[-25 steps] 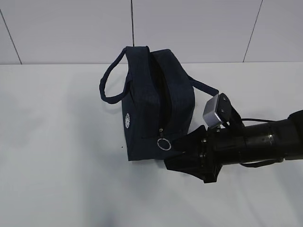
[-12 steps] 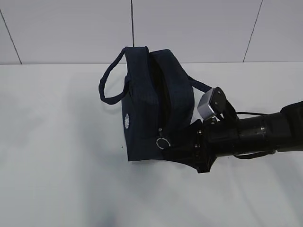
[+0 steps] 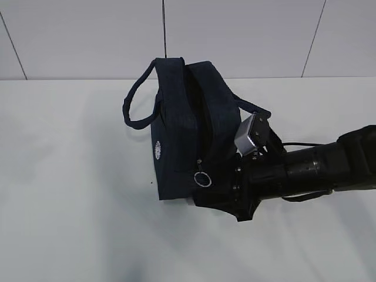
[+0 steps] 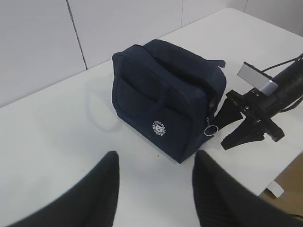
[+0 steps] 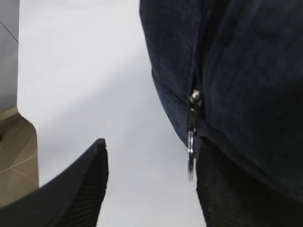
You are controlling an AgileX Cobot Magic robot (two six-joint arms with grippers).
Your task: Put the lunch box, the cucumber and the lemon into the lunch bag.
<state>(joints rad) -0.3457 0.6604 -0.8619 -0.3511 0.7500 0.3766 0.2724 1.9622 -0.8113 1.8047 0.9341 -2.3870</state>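
Standing lunch bag (image 3: 188, 135), white table (image 3: 70, 176), tiled wall (image 3: 235, 35)

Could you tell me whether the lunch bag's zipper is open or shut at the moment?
Open, as far as visible: the lunch bag shows a dark gap along its top, and its ring pull hangs at the zipper's end at the corner.

I work over a plain white table (image 3: 70, 176) whose far edge meets a wall (image 3: 235, 35) of large pale panels split by thin dark seams, and off the table's edge a brownish floor (image 5: 14, 156) shows below.
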